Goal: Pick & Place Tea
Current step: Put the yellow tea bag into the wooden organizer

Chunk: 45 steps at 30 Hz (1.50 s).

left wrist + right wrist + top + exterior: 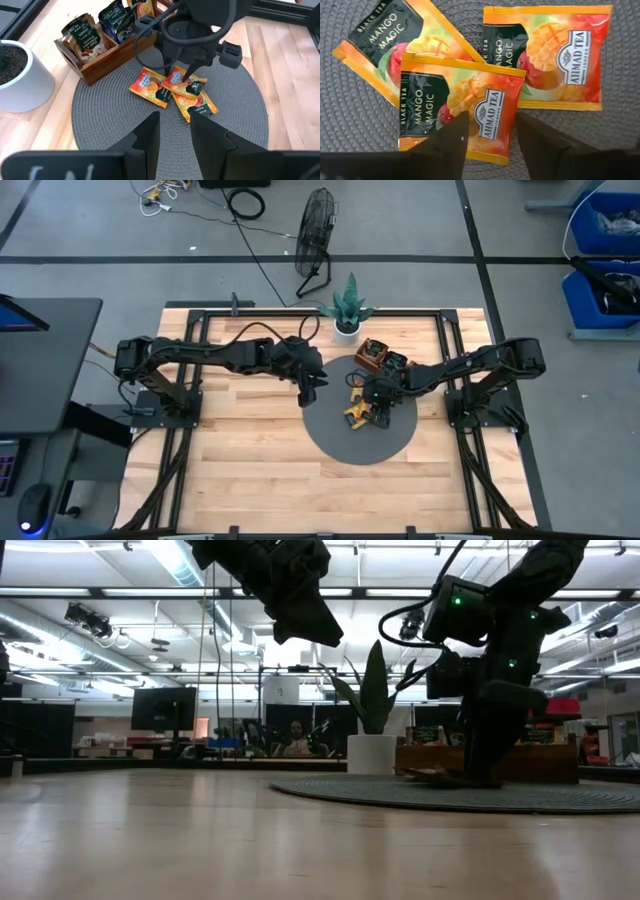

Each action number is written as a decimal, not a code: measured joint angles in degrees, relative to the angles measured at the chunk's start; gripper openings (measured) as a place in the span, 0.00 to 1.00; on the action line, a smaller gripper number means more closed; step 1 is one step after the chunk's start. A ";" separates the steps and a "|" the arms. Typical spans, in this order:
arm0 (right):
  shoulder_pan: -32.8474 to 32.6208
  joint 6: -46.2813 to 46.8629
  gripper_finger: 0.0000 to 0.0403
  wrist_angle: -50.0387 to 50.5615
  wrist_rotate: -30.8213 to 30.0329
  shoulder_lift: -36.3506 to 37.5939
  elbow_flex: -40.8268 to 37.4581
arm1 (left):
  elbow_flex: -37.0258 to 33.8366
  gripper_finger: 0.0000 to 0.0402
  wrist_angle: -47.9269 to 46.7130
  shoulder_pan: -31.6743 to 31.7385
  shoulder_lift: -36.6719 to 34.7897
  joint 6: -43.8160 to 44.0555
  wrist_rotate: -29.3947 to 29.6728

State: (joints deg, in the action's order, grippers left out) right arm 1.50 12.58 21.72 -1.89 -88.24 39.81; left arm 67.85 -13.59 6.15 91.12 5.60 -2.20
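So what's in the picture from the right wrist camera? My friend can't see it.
Three orange mango tea sachets lie overlapping on a grey woven mat, seen from close above. The right gripper hangs just over the front sachet with its two dark fingers apart, holding nothing.

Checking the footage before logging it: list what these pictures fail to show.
- Orange mango tea sachets: in the low view, hidden behind the right gripper; tiny in the high view.
- Brown wooden compartment tray: far end cut off by the left wrist view's edge.
- Dark sachets in the tray: labels only partly readable.
- Left gripper: its upper part is cropped in the low view.
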 joint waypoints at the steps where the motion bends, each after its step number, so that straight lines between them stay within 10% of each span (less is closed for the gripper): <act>1: 0.00 -0.06 0.41 0.00 0.00 -0.03 0.00 | 0.00 0.28 -0.01 0.00 -0.01 0.08 0.00; 10: 0.00 -1.07 0.03 0.54 -0.07 0.62 0.09 | 0.00 0.28 -0.01 0.00 -0.01 0.23 0.02; 31: -0.07 8.54 0.00 14.15 -14.75 11.54 14.90 | -0.04 0.28 0.90 0.04 -0.69 1.62 5.59; 45: -0.09 21.87 0.00 -10.99 -39.35 22.18 15.02 | 0.00 0.28 24.74 0.04 -3.03 4.51 12.26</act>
State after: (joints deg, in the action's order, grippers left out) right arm 1.41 34.45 10.73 -41.24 -66.06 54.83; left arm 67.85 11.14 6.20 88.09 10.11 10.07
